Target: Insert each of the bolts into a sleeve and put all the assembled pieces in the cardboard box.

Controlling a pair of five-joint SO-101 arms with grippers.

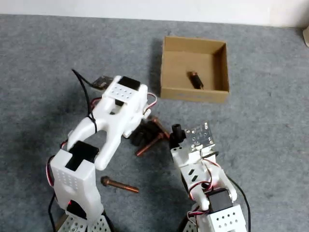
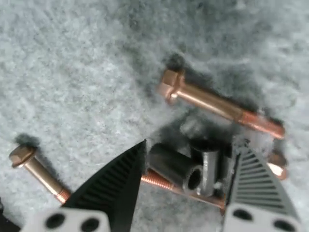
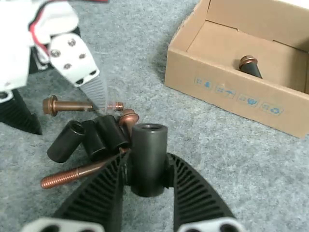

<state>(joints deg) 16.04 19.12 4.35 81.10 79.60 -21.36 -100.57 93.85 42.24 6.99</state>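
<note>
At mid-table, the right gripper [image 3: 147,164] is pinching a stiff, likely slick black metal sleeve [image 3: 149,137] mid-barrel, while the left gripper [image 2: 191,147] is hanging open over copper-coloured bolts [image 2: 212,104].

My right hand [image 3: 146,166] is pressing ribbed, matt black plastic against a smooth, dull black sleeve [image 3: 148,145]. The bolts [image 2: 212,104] are gleaming like coppery metal. The cardboard box [image 1: 193,94] is showing matt brown paperboard, and the bench [image 1: 48,58] is wearing fuzzy grey felt.
</note>
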